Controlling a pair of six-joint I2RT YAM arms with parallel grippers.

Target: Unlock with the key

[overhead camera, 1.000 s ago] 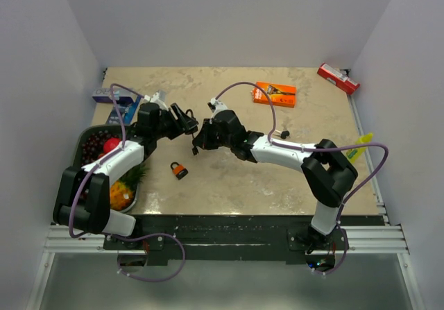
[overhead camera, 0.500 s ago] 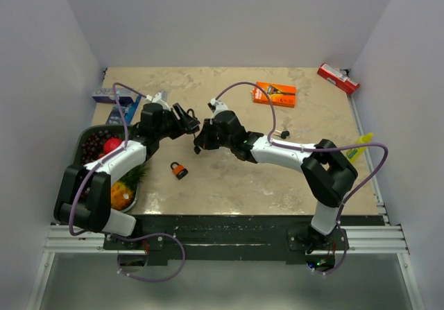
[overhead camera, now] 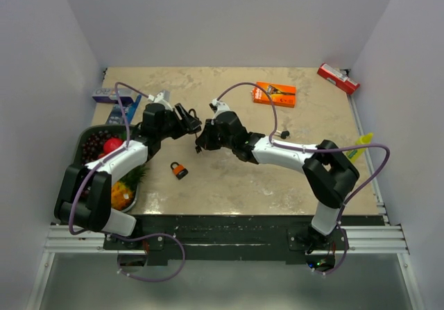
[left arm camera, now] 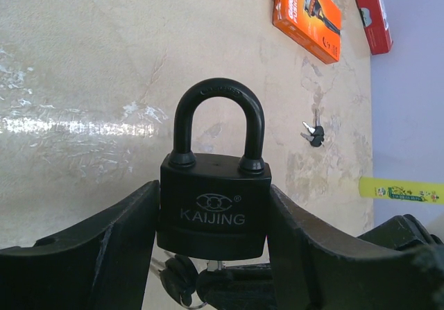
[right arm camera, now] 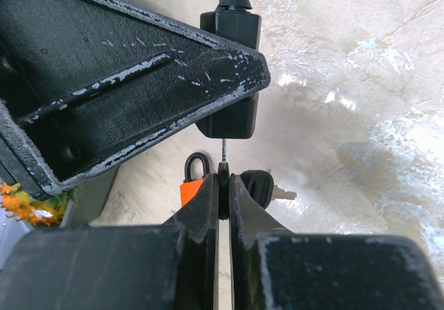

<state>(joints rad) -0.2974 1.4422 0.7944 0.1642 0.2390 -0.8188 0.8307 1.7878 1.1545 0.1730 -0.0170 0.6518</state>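
Black lock (left arm camera: 213, 209) sits btwn the fingers of L gripper (left arm camera: 214, 220), which pinches its body on both sides. It's held off the table (overhead camera: 229, 178), left of centre. R gripper (right arm camera: 223, 185) is pressed tight on the key (right arm camera: 223, 152), w/ only a thin strip of blade showing past the tips. R gripper is just under the lock's bottom face, and in top view the two grippers are nearly nose to nose.

Hard to see:
- Keyhole isn't visible in any view.
- In R wrist view an L finger (right arm camera: 139, 74) crosses in front of the lock, leaving only the top and bottom of the body and a bit of shackle showing.
- Key tip reaches the bottom face. Can't tell if it's inside.
- In L wrist view the key parts under the lock are dark, blurry and cut off by the frame edge.
- In top view lock and key are lost against the black grippers.

Lock's long axis is upright in L wrist view, shackle at the top and pointing away from the cam. Both shackle legs are seated in the body. Key blade lines up w/ that axis and points at the bottom face.

Orange lock (overhead camera: 180, 170) lies on the table nearer the bases, apart from both grippers. Spare keys (left arm camera: 313, 133) lie well apart.
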